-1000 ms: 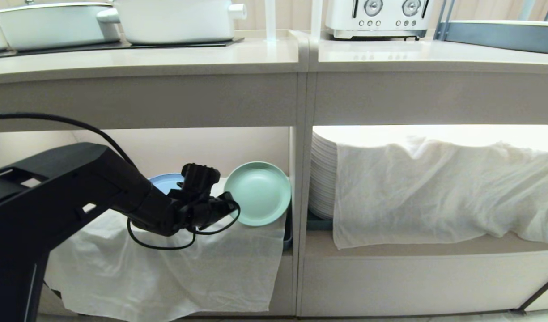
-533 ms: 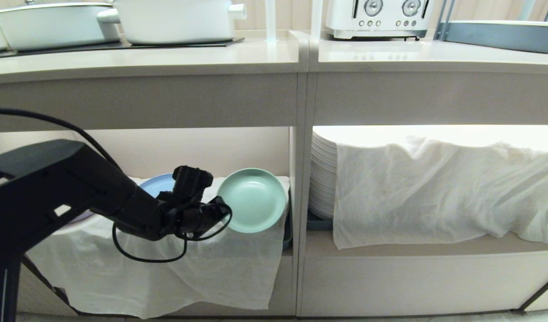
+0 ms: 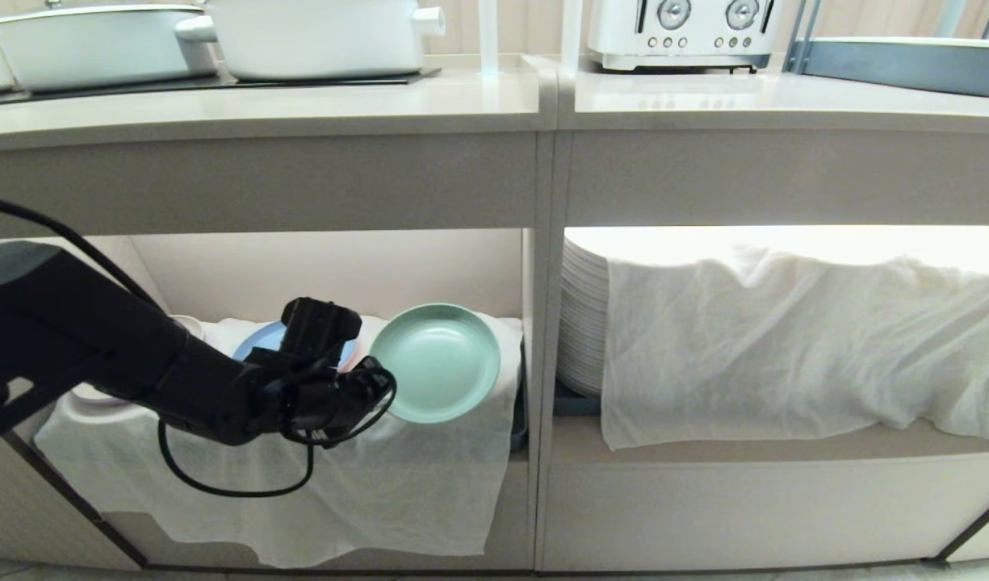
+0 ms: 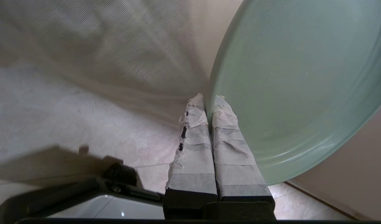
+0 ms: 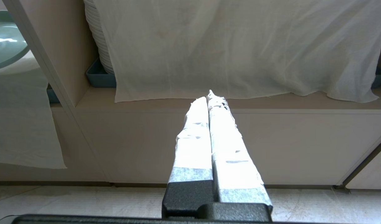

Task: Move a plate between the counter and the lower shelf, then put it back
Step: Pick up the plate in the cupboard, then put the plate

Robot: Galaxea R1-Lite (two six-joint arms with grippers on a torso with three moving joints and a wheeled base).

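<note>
The pale mint-green plate (image 3: 437, 363) hangs tilted on edge at the mouth of the lower shelf (image 3: 341, 270), its face turned outward. My left gripper (image 3: 379, 389) is shut on the plate's left rim. In the left wrist view the taped fingers (image 4: 193, 137) pinch the rim of the plate (image 4: 296, 77), one finger on each side. The counter (image 3: 300, 105) runs above the shelf. My right gripper (image 5: 210, 96) is shut on nothing, parked low before the right bay. The plate (image 5: 3, 37) shows at that view's edge.
A blue plate (image 3: 256, 343) and an off-white plate (image 3: 189, 324) lie on the gauzy cloth (image 3: 381, 484) behind my wrist. White pots (image 3: 316, 36) and a toaster (image 3: 680, 32) stand above. A tall plate stack (image 3: 583, 315) fills the right bay past the divider (image 3: 542, 323).
My left arm has drawn back to the left, carrying the green plate leftward out of the shelf. More of the blue plate shows behind it.
</note>
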